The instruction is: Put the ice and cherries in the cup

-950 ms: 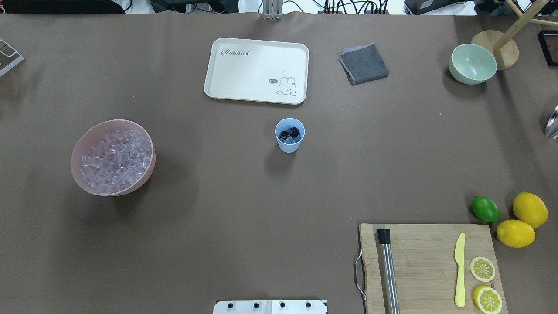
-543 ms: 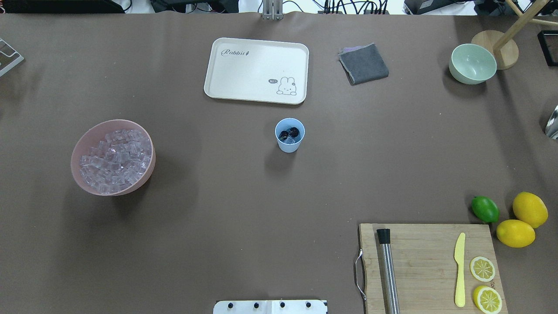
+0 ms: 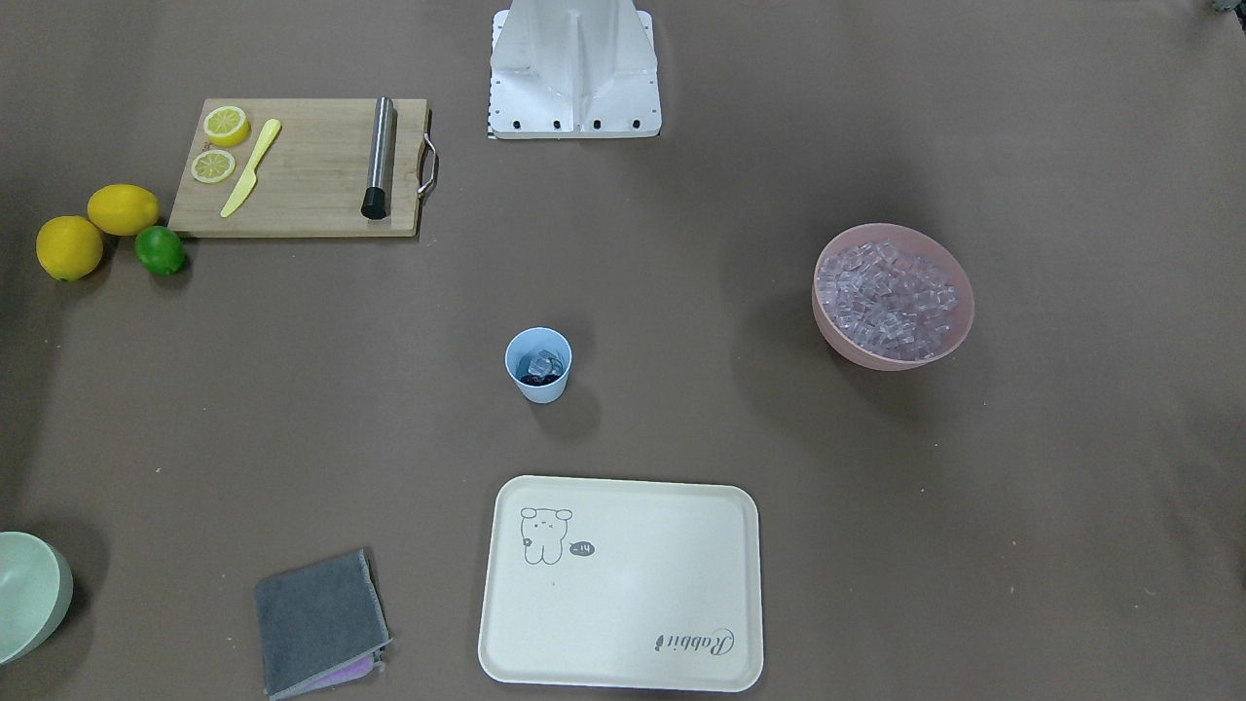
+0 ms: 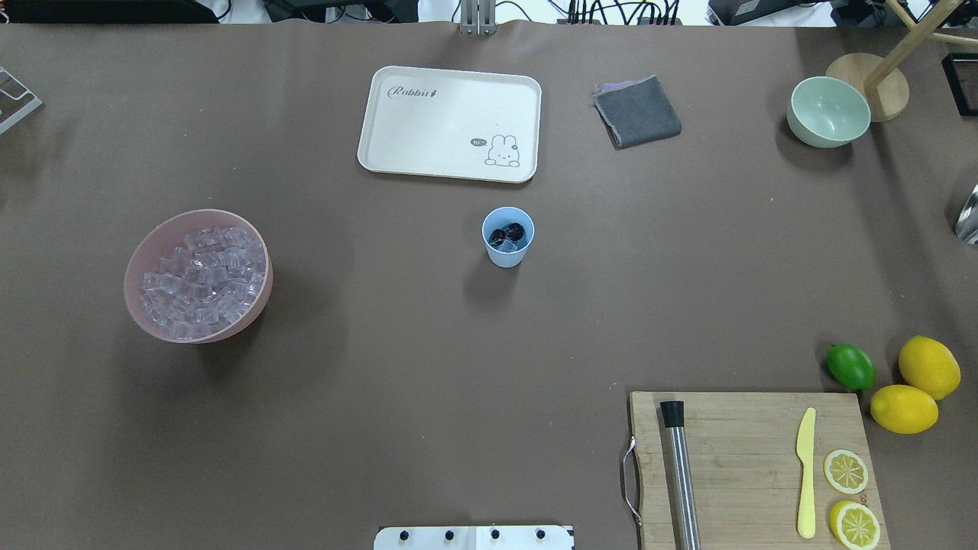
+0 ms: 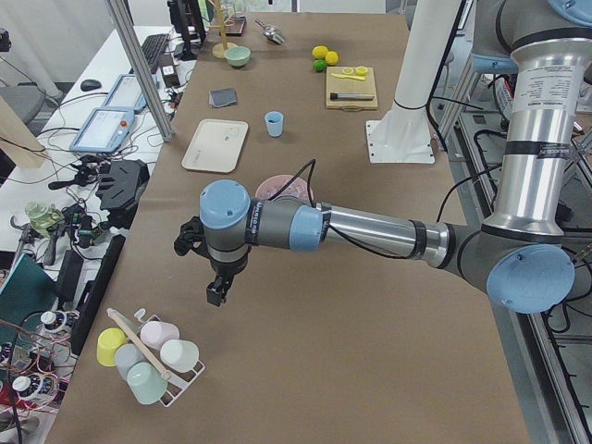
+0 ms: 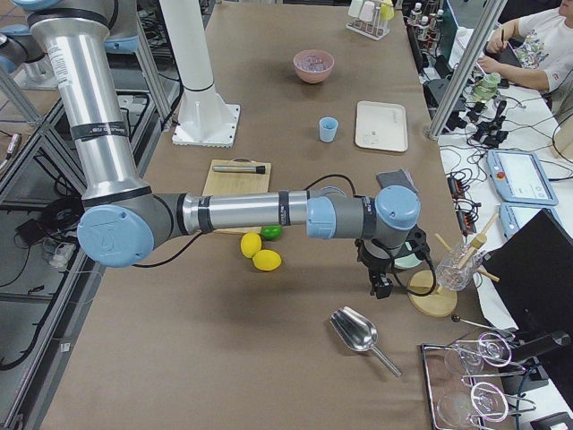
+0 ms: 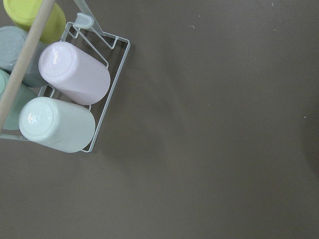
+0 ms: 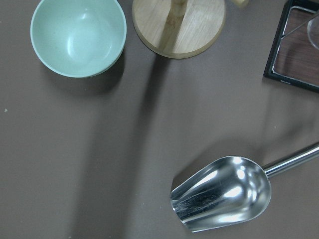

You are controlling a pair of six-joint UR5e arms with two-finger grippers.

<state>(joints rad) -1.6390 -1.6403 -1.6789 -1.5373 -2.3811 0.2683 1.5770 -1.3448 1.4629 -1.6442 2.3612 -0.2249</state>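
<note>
The light blue cup point(image 4: 507, 238) stands upright mid-table, also in the front view point(image 3: 538, 366). The dark cherries point(image 4: 513, 231) lie inside it with a clear ice cube point(image 3: 547, 361). Many more ice cubes point(image 4: 200, 279) fill the pink bowl point(image 4: 131, 267) on the left. Both grippers are far from the cup. My left gripper point(image 5: 215, 294) hangs over the table's left end near a cup rack. My right gripper point(image 6: 380, 287) hangs over the right end by a metal scoop. I cannot tell whether either is open or shut.
A cream tray point(image 4: 449, 124) lies behind the cup, a grey cloth point(image 4: 637, 111) to its right. A pale green bowl point(image 8: 78, 35), wooden stand point(image 8: 178, 25) and scoop point(image 8: 224, 199) lie under the right wrist. A cutting board point(image 4: 749, 458), lime point(image 4: 850, 366) and lemons sit front right.
</note>
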